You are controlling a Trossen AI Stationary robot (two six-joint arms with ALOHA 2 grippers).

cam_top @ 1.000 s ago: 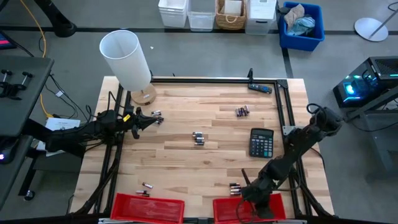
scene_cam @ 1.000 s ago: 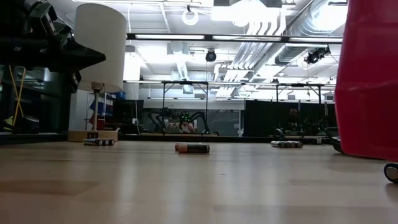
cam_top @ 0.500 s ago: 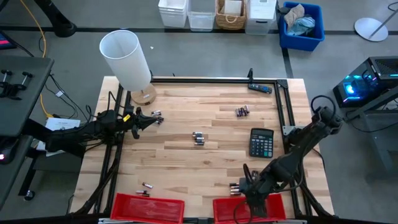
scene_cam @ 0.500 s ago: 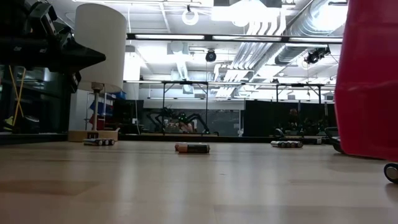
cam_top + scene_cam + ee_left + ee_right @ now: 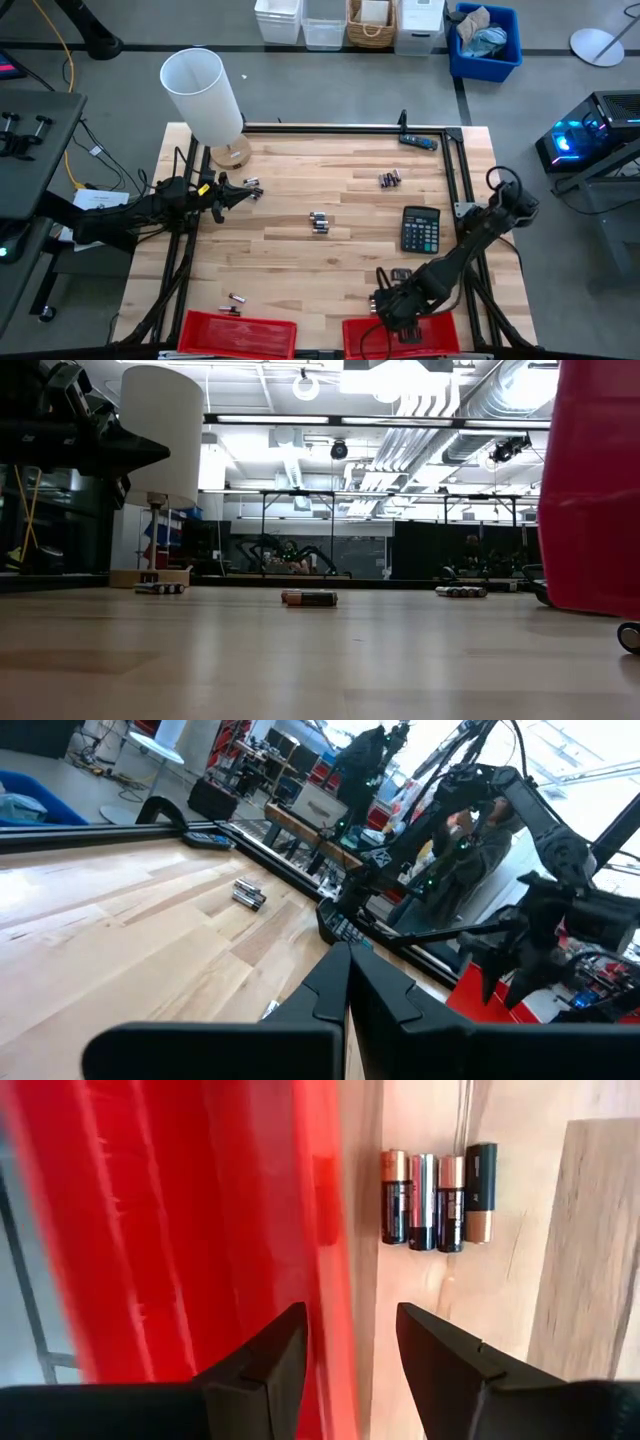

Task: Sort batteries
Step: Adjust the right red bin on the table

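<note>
In the overhead view we see the right claw (image 5: 388, 308) low in the frame, right of centre, over the wall of a red bin (image 5: 440, 330), its fingers apart and holding nothing. Its wrist view shows four batteries (image 5: 437, 1196) lying side by side on the table (image 5: 300, 260), just beside the bin's red wall (image 5: 250, 1210). More batteries lie scattered: a few at the middle (image 5: 318, 221), a group toward the upper right (image 5: 389, 179), and some at lower left (image 5: 232, 303) near a second red bin (image 5: 237, 335). A calculator (image 5: 420, 229) sits right of centre. The left claw (image 5: 243, 192) waits at the table's left edge, clenched shut and empty.
</note>
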